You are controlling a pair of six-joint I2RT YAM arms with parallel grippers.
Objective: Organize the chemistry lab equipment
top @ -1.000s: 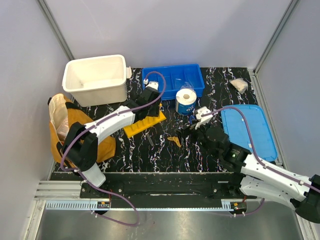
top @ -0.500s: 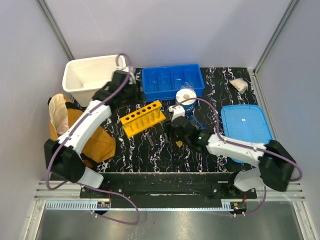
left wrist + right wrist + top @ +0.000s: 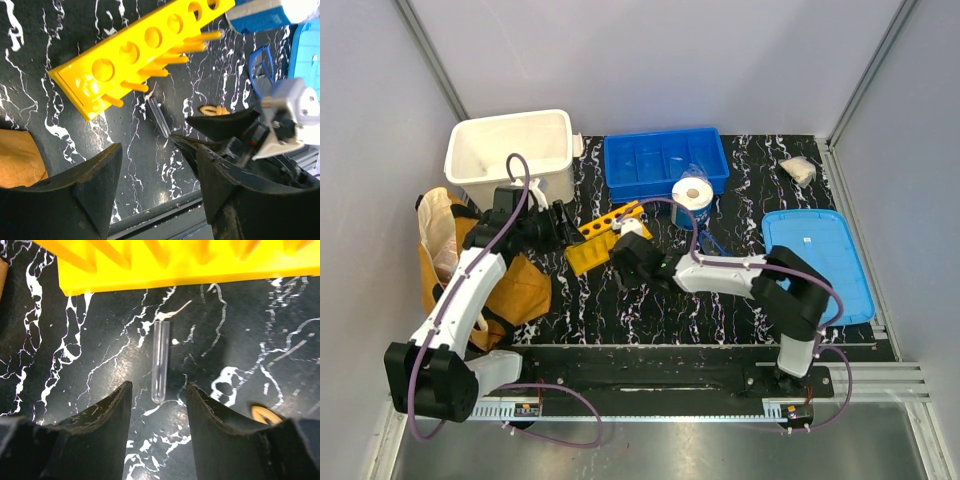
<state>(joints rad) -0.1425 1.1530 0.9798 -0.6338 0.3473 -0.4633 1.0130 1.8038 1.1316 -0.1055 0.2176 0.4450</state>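
Observation:
The yellow test-tube rack (image 3: 600,238) lies mid-table; its holes show in the left wrist view (image 3: 145,42) and its edge in the right wrist view (image 3: 165,270). A thin clear tube (image 3: 160,362) lies flat on the table just in front of the rack, also in the left wrist view (image 3: 159,116). My right gripper (image 3: 625,265) (image 3: 157,390) is open, its fingers on either side of the tube's rounded end, not touching it. My left gripper (image 3: 560,222) (image 3: 160,165) is open and empty, left of the rack. The small yellow piece (image 3: 215,109) lies right of the tube. The blue-rimmed goggles (image 3: 262,70) are partly hidden.
A white bin (image 3: 510,155) stands at the back left and a blue divided bin (image 3: 665,160) behind the rack. The paper roll (image 3: 692,195) stands beside it. A blue lid (image 3: 815,262) lies on the right. The tan bag (image 3: 470,265) is at the left edge.
My left gripper has swung from the white bin to the left of the rack. My right gripper has moved left and now sits over the tube.

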